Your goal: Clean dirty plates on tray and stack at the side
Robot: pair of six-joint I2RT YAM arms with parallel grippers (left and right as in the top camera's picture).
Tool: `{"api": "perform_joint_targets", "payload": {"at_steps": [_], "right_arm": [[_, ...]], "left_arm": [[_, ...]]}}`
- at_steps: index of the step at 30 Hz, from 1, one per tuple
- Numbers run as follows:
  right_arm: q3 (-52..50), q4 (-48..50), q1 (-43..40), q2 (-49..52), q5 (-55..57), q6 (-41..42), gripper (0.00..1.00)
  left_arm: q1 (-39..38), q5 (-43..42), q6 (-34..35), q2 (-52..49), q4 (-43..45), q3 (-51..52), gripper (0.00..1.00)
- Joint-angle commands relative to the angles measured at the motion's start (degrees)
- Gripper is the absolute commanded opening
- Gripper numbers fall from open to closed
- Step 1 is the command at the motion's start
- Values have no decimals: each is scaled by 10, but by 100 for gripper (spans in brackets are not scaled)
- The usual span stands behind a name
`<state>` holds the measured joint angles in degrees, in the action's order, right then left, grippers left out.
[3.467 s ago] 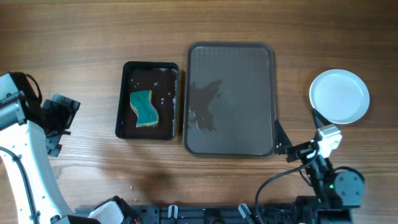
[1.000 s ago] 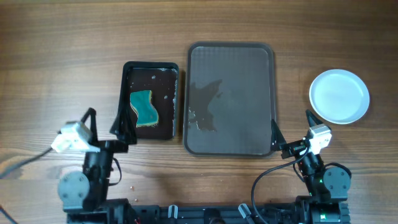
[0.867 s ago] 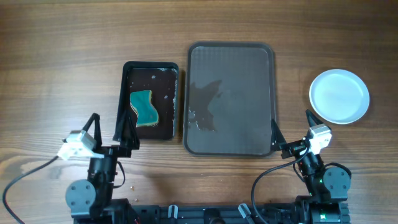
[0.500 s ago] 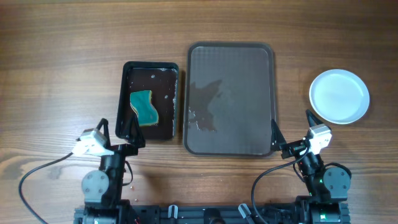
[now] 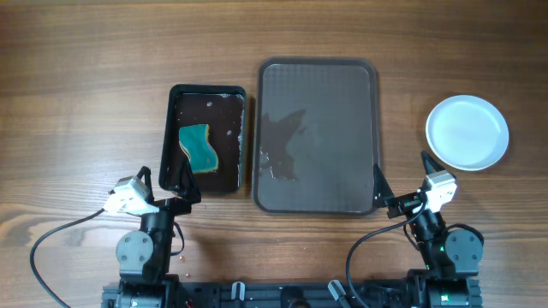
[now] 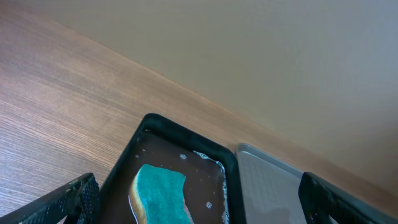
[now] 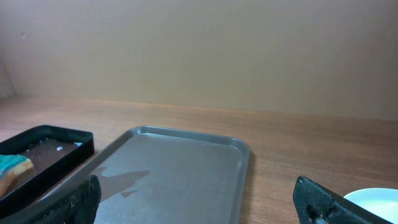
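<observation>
Left tool (image 5: pixel 163 180), right tool (image 5: pixel 401 173) released, empty. Round white plate (image 5: pixel 467 131) seen right of dark brown rectangular tray (image 5: pixel 318 77); parking clear advised.

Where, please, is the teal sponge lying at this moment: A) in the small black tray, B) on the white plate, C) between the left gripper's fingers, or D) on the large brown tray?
A: the overhead view shows the teal sponge lying inside the wet small black tray, which sits just left of the large tray.
</observation>
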<state>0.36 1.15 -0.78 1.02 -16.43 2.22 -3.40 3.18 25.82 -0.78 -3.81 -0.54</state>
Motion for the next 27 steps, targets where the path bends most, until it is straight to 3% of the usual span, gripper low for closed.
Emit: {"api": "perform_joint_targets", "payload": {"at_steps": [1, 27], "right_arm": [[-1, 2, 4, -2, 4, -7, 100], [-1, 2, 4, -2, 4, -7, 100]], "left_arm": [[-3, 10, 2, 6, 1, 2, 100], [-3, 10, 2, 6, 1, 2, 100]]}}
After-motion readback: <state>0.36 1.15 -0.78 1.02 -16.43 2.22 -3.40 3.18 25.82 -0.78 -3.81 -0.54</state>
